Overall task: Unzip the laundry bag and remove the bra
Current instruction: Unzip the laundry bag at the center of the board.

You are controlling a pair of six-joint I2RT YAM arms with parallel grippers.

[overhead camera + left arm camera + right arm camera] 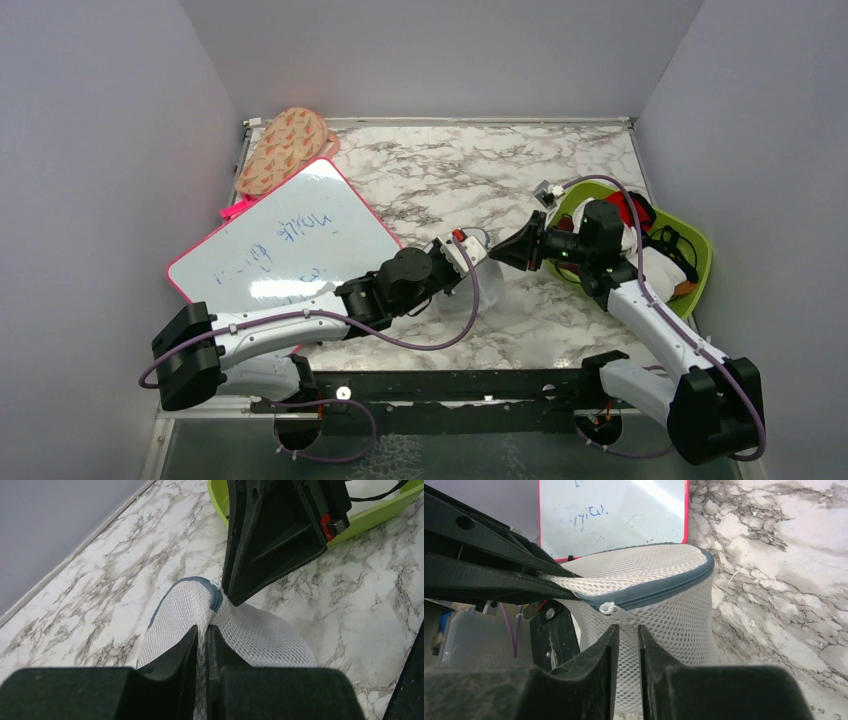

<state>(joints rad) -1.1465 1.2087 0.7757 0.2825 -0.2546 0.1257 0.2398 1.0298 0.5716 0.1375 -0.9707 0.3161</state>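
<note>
The laundry bag point(470, 285) is a white mesh drum with a grey zipper point(659, 591) round its rim, standing mid-table between both arms. My left gripper point(201, 628) is shut on a pinched fold of the bag's mesh point(260, 635) at its top; its black fingers point(484, 575) reach in from the left in the right wrist view. My right gripper point(625, 627) stands narrowly open against the bag's side point(674, 620), its tips just below the white zipper pull point(619, 612), with nothing between them. The bra is hidden.
A lime-green tray point(700, 250) at the right holds a dark red cloth point(628, 208) and a white cloth point(655, 268). A red-framed whiteboard point(290, 240) lies at the left, with an orange-patterned pad point(285, 148) behind it. Walls close in on three sides.
</note>
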